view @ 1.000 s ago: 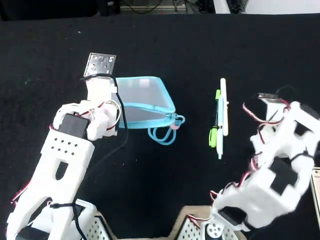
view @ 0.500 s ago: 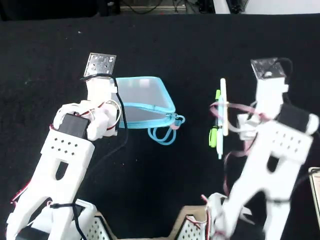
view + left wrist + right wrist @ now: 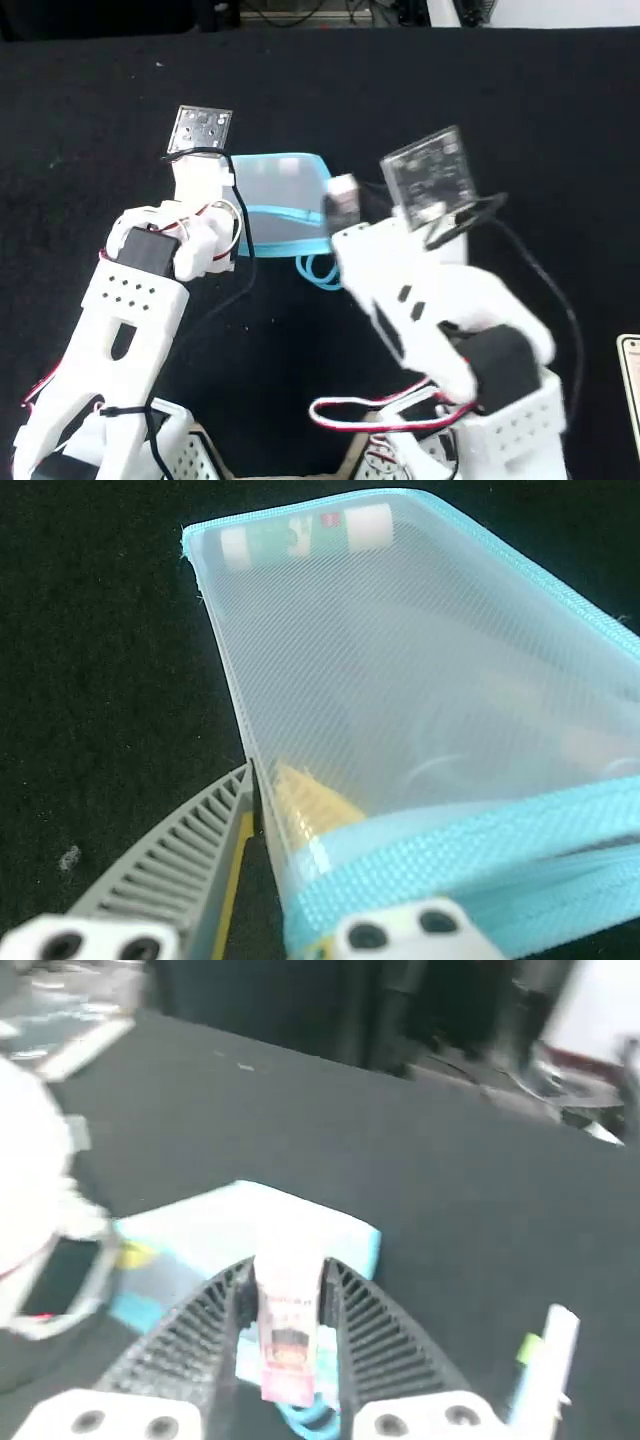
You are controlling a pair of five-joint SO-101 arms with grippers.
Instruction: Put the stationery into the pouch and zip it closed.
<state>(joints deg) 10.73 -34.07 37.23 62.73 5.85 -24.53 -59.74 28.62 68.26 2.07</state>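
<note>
"What sort of place is this?"

"Probably a robotics lab. Black cloth covers the bench (image 3: 560, 110), cables (image 3: 300, 15) trail along its far edge, and there's dark equipment (image 3: 260, 1005) behind, too blurred to name."

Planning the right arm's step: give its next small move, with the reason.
Probably ease the right end effector down toward the zip edge of the pouch. It is shut on a white item held close by the pouch, not yet inside, and the left end effector grips the pouch's edge to steady it.

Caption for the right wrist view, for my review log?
Right gripper shut on a small white stationery item, by the light blue pouch; pens lie nearby.
</note>
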